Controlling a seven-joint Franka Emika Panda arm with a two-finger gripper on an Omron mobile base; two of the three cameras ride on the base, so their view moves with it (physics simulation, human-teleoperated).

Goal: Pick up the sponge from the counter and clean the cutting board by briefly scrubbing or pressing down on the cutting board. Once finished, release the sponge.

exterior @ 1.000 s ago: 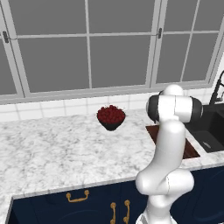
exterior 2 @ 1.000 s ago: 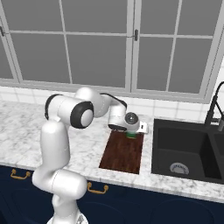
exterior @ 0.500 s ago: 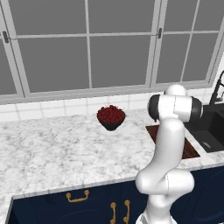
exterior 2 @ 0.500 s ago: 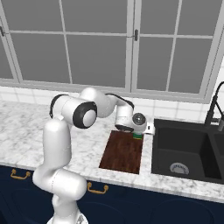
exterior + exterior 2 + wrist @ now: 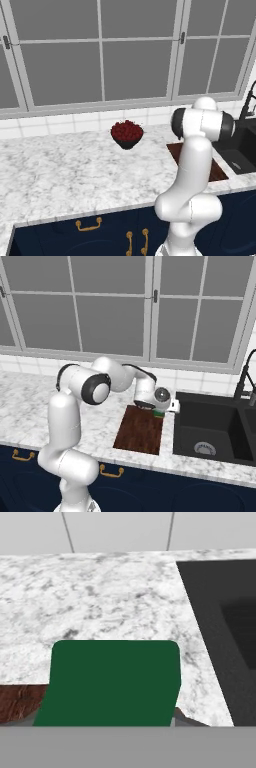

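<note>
End effector (image 5: 161, 410) clamped on the sponge (image 5: 112, 682), its dark green face spanning the lower centre of the hand view, evidently carried for scrubbing. At centre of the right base view the sponge hangs at the far right corner of the cutting board (image 5: 140, 431), which lies on the marble desk (image 5: 30, 406) beside the black sink (image 5: 215, 428); whether it touches the wood cannot be told

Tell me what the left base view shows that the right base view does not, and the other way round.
Left base view alone: a dark round bowl of red fruit on the counter.

Right base view alone: the small dark green sponge under the arm's hand, at the far right corner of the board, and the black sink basin's drain.

Both: the veined white marble counter, the flat reddish-brown wooden cutting board, the grey-paned window.
</note>
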